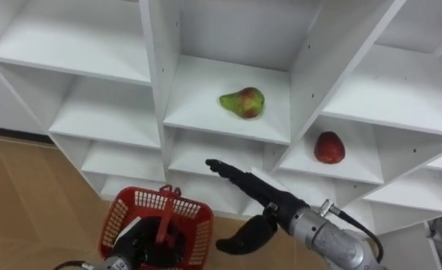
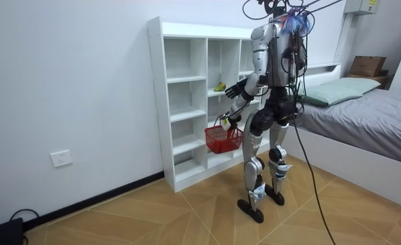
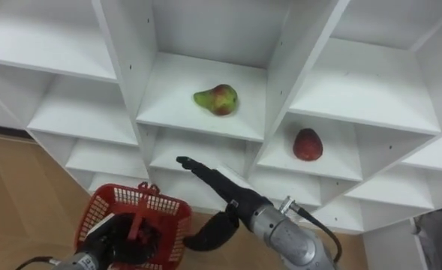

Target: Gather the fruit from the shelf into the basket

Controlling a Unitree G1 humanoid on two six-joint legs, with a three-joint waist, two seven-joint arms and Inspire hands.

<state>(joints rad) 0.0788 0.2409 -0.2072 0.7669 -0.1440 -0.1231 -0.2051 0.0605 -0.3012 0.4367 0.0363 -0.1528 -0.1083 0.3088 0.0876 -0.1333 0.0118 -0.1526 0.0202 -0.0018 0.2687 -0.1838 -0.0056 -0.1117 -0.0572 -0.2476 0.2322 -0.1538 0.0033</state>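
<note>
A green-and-red pear [image 1: 243, 103] lies on the middle shelf of the white closet [image 1: 154, 67]. One compartment to the right and a level lower sits a red fruit [image 1: 329, 148]. My right hand [image 1: 257, 189] is open, fingers stretched toward the closet, below and slightly left of the pear and apart from it. Low on the left hangs a red mesh basket [image 1: 116, 218], with my left hand [image 1: 139, 244] shut on its handle [image 1: 164, 219]. In the room view I stand upright facing the closet, the basket [image 2: 224, 139] held at thigh height in front of it.
The closet has several open compartments divided by white uprights [image 1: 314, 67]. Wooden floor [image 1: 25, 202] runs below on the left. A bed [image 2: 363, 116] stands behind me at the room view's right, with a cardboard box [image 2: 367, 65] beyond it.
</note>
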